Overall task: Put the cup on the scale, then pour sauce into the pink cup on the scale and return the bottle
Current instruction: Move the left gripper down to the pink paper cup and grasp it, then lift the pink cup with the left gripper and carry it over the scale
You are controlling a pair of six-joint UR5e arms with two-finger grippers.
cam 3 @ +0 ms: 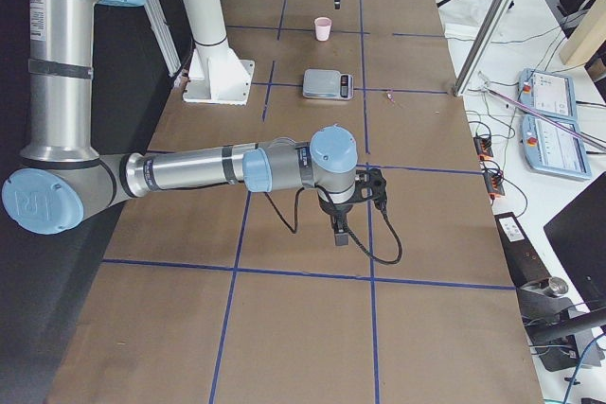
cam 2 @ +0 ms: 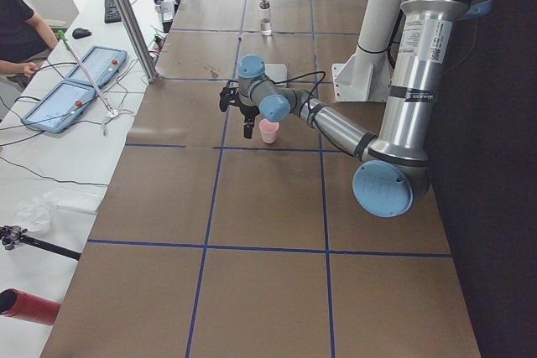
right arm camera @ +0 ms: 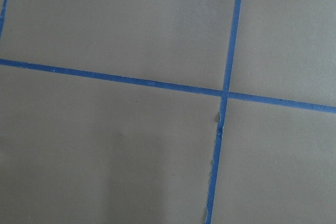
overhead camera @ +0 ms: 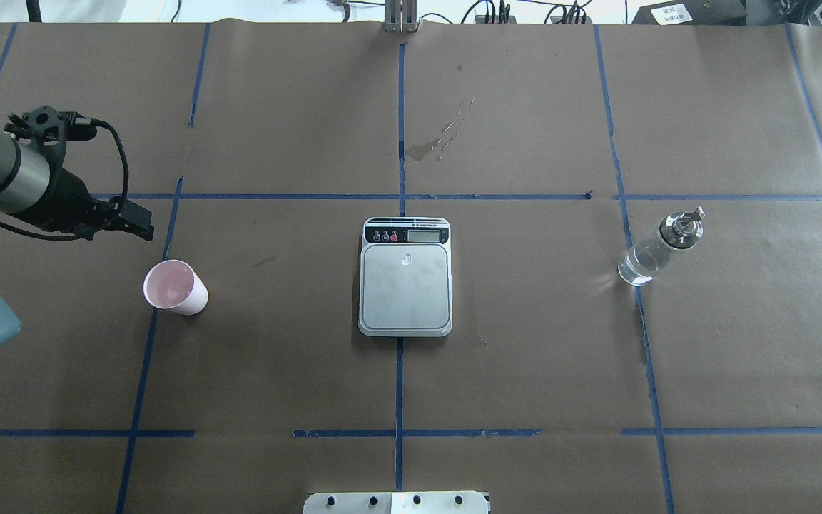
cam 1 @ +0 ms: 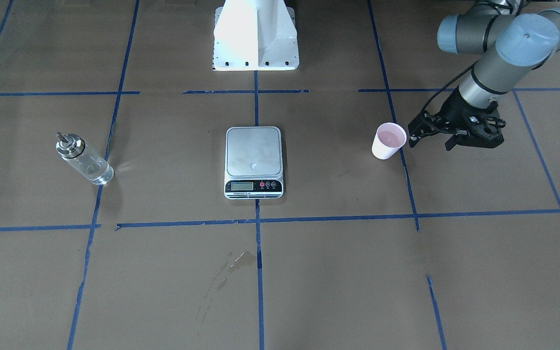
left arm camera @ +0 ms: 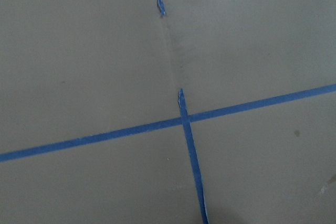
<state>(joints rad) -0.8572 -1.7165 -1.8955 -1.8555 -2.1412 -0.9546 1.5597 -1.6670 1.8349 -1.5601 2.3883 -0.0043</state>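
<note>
Left claw [overhead camera: 138, 223]: hangs over the counter [overhead camera: 275, 371] with nothing in it; its fingers are wide open.
Pink cup [overhead camera: 174, 287]: upright, mouth up, just beside this claw on its scale-ward side and slightly toward the robot's base, not touching.
Scale [overhead camera: 405, 285]: beyond the cup, platform bare.
Glass bottle [overhead camera: 657, 246]: past the scale, well apart.
Right claw [cam 3: 341, 232]: shows side-on only, so you cannot tell its opening.
Your move: probably the left arm, as it is nearer the cup.

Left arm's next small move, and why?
Likely shift the left gripper sideways over the cup to grasp it: the gripper hangs just beside the cup, not touching, the cup stands upright on the table, and the scale platform is bare.
</note>
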